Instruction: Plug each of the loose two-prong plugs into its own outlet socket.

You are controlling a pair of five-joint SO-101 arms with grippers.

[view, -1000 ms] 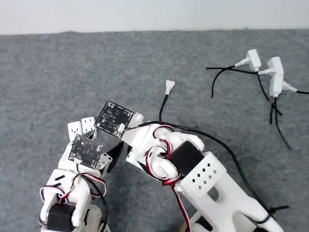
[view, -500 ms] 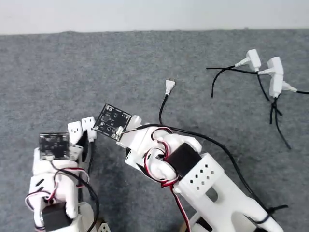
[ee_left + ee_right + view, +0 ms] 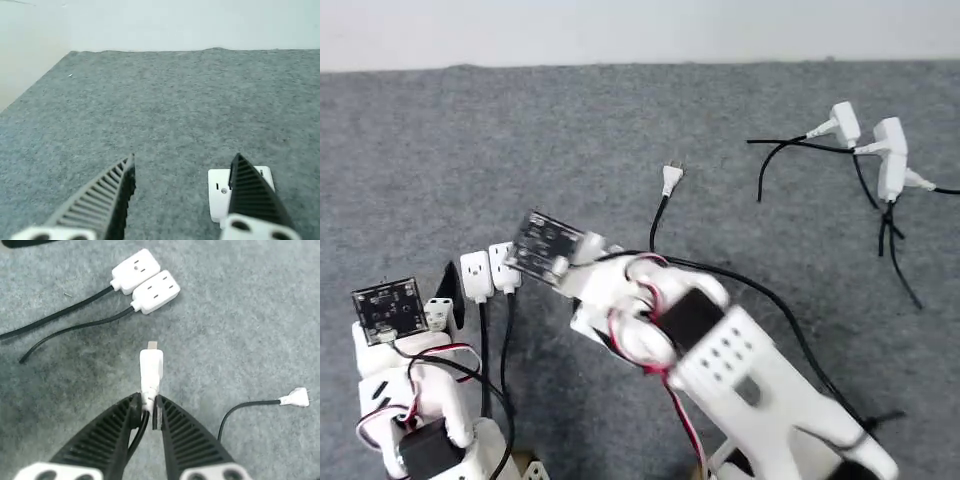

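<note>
High: two outlet sockets [image 3: 475,272] lie side by side between the arms. A loose plug [image 3: 671,178] lies well apart from them on the grey mat [image 3: 620,120].

Left wrist: left gripper [image 3: 184,160] is spread wide, holding nothing. One outlet socket [image 3: 218,192] is partly behind one finger.

Right wrist: right gripper [image 3: 147,402] is clamped on a white two-prong plug [image 3: 151,365]. Its prongs point toward the sockets without touching them.

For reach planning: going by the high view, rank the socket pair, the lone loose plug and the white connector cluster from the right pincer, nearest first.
1. socket pair, on the carpet just ahead of the right pincer.
2. lone loose plug, mid-carpet.
3. connector cluster, far right side.
</note>
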